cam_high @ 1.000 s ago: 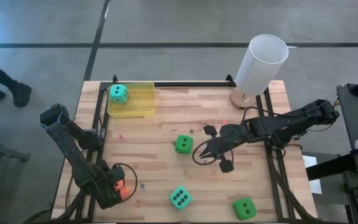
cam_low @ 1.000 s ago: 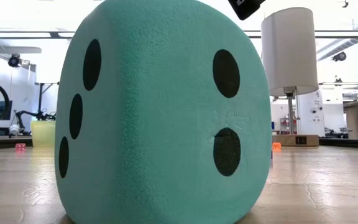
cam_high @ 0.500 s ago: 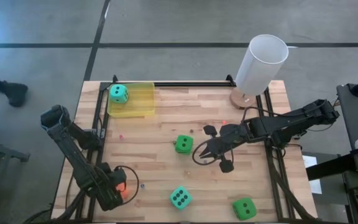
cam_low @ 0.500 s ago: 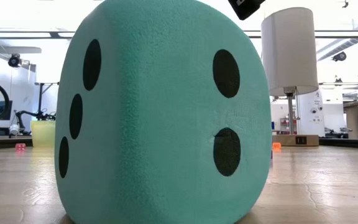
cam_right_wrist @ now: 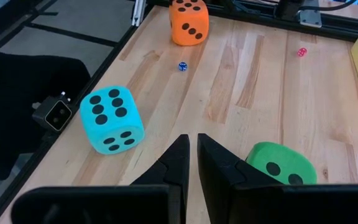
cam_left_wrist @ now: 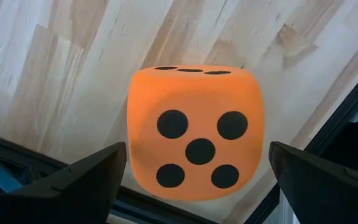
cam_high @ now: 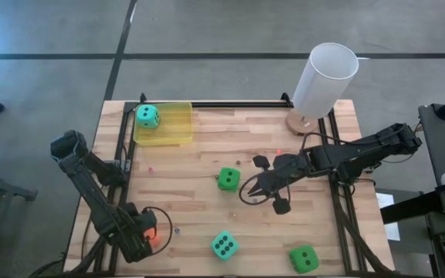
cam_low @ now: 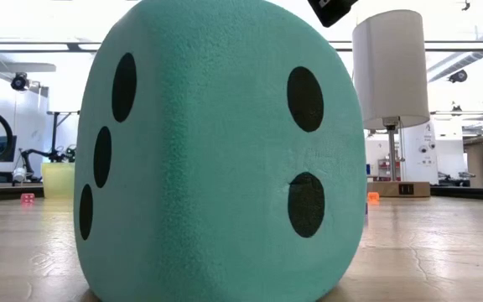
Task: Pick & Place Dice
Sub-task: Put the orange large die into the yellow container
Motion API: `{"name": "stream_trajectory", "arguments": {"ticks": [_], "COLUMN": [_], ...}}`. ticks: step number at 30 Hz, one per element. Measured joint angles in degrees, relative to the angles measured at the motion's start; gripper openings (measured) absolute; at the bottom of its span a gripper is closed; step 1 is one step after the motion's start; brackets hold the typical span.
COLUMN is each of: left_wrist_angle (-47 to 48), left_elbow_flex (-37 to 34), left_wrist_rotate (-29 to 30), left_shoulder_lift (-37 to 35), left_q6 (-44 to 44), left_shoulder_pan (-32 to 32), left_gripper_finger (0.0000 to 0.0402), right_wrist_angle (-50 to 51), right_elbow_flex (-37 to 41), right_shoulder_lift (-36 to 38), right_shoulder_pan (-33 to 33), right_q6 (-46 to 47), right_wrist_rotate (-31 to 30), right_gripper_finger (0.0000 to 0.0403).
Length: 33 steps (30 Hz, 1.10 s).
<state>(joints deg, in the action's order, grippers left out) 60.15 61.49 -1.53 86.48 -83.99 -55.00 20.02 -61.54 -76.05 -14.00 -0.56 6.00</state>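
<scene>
The orange-red die (cam_left_wrist: 194, 130) rests on its bottom face near the table's near-left corner (cam_high: 154, 234). My left gripper (cam_left_wrist: 196, 152) is open, with one finger on each side of the die and a thin gap between each finger and it. My right gripper (cam_right_wrist: 193, 146) is shut and hovers mid-table (cam_high: 252, 188), just right of a bright green die (cam_high: 227, 178). One teal die (cam_high: 147, 116) lies in the yellow tray (cam_high: 174, 131). Another teal die (cam_high: 223, 245) sits near the near edge and fills the low view (cam_low: 225, 151). The second green die (cam_high: 304, 259) lies near the near-right corner.
A white cylindrical lamp (cam_high: 324, 77) stands on a round base at the far right. Black frame rails (cam_high: 126, 166) run along the table's left and right sides. A tiny blue die (cam_right_wrist: 182, 66) and a tiny red one (cam_right_wrist: 301, 52) lie on the wood.
My right arm has kept still; my left arm has shifted slightly. A person's feet on the floor left of the table have moved away toward the left edge of the high view.
</scene>
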Motion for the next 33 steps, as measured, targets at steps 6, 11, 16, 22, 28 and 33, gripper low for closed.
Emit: {"name": "stream_trajectory", "arguments": {"ticks": [6, 11, 16, 22, 28, 33], "left_wrist_angle": [0.08, -0.5, -0.85, -1.22, -1.44, -2.3], "left_elbow_flex": [-0.11, -0.15, -0.28, -0.39, -0.71, -1.99], "left_wrist_rotate": [-0.02, -0.23, -0.26, -0.23, -0.24, -0.26], "left_shoulder_lift": [1.49, 2.19, 2.19, 2.19, 2.19, 2.12], "left_q6": [0.22, 0.22, 0.2, -0.02, -0.24, -0.39], "left_shoulder_pan": [-0.04, -0.07, -0.09, -0.08, -0.08, -0.07], "left_gripper_finger": [0.04, 0.04, 0.04, 0.04, 0.04, 0.04], "right_wrist_angle": [-0.01, 0.01, 0.01, 0.01, -0.01, 0.01], "right_elbow_flex": [0.0, 0.0, 0.0, 0.0, 0.0, 0.0], "right_shoulder_lift": [-0.04, -0.04, -0.04, -0.04, -0.04, -0.04], "right_shoulder_pan": [0.02, 0.01, 0.0, 0.0, 0.0, 0.0], "right_q6": [0.05, -0.02, 0.13, 0.06, 0.0, 0.02], "right_wrist_rotate": [0.0, 0.0, 0.0, 0.0, 0.0, -0.01], "right_gripper_finger": [0.0028, 0.0028, 0.0028, 0.0028, 0.0028, 0.0028]}}
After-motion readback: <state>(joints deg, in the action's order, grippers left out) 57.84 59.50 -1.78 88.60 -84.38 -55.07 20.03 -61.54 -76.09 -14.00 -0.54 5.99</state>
